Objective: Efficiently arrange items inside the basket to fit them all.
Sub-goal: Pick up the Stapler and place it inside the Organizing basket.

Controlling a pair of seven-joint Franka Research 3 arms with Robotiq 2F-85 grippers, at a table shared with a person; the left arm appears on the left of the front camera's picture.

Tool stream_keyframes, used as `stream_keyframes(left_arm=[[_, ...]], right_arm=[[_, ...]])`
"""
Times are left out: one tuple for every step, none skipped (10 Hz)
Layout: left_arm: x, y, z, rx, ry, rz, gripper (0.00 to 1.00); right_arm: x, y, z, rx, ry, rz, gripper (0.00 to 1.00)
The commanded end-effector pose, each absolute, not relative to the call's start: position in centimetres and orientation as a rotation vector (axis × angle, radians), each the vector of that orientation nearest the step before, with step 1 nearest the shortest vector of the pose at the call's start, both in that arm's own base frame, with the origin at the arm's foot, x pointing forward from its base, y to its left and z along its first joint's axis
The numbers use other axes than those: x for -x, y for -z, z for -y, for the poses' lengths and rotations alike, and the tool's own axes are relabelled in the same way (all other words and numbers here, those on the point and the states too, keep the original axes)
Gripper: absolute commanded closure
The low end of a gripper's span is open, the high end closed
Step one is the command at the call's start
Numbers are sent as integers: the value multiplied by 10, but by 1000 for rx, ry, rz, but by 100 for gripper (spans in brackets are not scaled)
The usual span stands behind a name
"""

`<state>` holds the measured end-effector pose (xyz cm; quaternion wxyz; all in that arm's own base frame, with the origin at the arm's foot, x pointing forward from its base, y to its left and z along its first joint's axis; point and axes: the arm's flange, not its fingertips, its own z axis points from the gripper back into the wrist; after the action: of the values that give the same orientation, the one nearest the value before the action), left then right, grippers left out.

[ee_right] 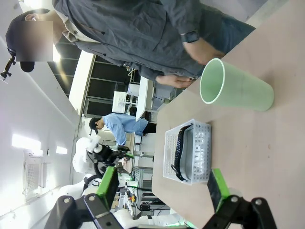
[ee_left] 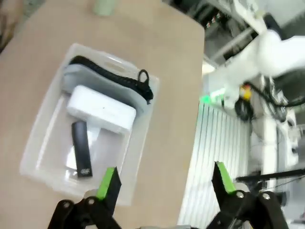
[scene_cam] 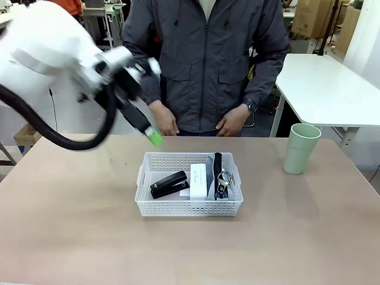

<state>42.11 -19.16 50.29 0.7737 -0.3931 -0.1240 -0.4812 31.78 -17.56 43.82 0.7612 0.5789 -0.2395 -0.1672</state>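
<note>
Left gripper (scene_cam: 153, 136) hovers above the table's far side, near the basket's (scene_cam: 190, 208) far-left corner, fingers spread wide and empty. Right gripper (ee_right: 162, 184) likewise has its fingers apart, holding nothing. Inside the basket, mid-table: stapler (scene_cam: 169, 183) at left, box (scene_cam: 199, 181) in the middle, pouch (scene_cam: 221, 176) on edge along the right wall. The cup (scene_cam: 301, 148) stands upright on the table, right of the basket and apart from it.

Stapler (scene_cam: 169, 183), box (scene_cam: 198, 181), pouch (scene_cam: 218, 170) in basket (scene_cam: 189, 208)
</note>
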Motion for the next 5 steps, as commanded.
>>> stream_keyframes(left_arm=[[-405,-507,128,917,613,406,0],[-390,-515,97,1047,519,487,0],[-368,-519,63,1200,500,550,0],[-344,-518,25,1292,450,665,0],[-318,-508,-20,1318,321,788,0]], right_arm=[[-317,-439,176,-1265,356,527,0],[-317,-439,176,-1265,356,527,0],[-317,-439,176,-1265,356,527,0],[-317,-439,176,-1265,356,527,0],[-317,-439,176,-1265,356,527,0]])
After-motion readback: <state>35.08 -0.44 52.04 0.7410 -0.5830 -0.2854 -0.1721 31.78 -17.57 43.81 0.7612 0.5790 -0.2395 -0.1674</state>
